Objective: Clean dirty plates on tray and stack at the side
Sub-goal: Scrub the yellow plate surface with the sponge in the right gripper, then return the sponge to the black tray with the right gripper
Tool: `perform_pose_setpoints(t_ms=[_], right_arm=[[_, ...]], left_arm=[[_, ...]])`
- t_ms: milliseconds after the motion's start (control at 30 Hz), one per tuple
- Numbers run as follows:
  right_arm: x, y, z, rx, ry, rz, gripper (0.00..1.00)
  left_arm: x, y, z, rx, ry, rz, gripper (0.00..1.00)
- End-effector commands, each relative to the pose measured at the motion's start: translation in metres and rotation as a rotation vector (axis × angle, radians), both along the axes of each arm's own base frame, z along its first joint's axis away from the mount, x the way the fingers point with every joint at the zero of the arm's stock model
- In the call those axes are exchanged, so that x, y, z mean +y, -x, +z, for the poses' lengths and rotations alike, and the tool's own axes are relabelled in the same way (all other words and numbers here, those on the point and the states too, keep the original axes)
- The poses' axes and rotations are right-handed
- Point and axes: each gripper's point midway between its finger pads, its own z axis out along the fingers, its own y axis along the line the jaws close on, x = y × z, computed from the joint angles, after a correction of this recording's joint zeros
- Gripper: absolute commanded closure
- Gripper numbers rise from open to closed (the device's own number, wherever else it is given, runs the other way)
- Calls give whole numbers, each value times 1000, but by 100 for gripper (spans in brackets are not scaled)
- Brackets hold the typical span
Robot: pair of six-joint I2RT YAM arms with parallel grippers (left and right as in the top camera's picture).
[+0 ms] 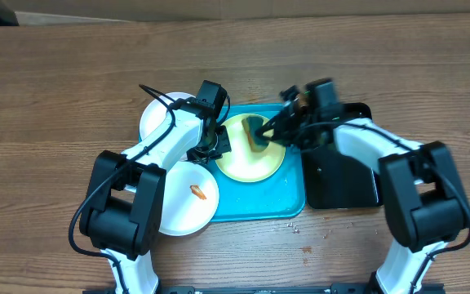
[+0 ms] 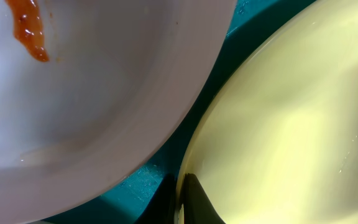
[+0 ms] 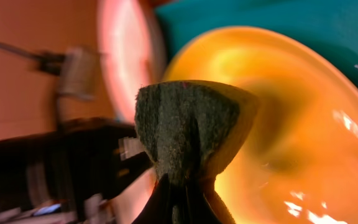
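Pale yellow plate (image 1: 247,166) faces up on tray (image 1: 261,201); seemingly flat.

Both hands crowd the pale yellow plate (image 1: 255,163). The left hand (image 1: 211,145) appears to pinch its left rim, and the right hand (image 1: 266,135) holds a sponge (image 1: 256,132) on it from the right. A white plate (image 1: 188,196) overhangs the left edge of the tray (image 1: 288,204), a second white plate (image 1: 157,118) lies behind it, and a black tray (image 1: 341,184) flanks the right. The tray's front right corner is bare, and the counter (image 1: 55,98) lies open at far left and along the back.
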Motion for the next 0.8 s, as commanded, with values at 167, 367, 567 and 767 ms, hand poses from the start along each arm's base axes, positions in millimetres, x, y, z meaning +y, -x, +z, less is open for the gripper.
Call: perform_pose_setpoints(t_ms=[167, 367, 567, 767], right_arm=[[-24, 19, 89, -28, -350, 151, 96], [-48, 14, 101, -78, -339, 104, 96], [-109, 10, 61, -44, -52, -95, 96], [-177, 31, 16, 52, 416, -228, 96]], left_arm=[[6, 3, -7, 11, -35, -7, 96], [7, 5, -7, 20, -39, -19, 96], [7, 6, -7, 23, -42, -31, 96], [7, 5, -7, 18, -40, -30, 96]])
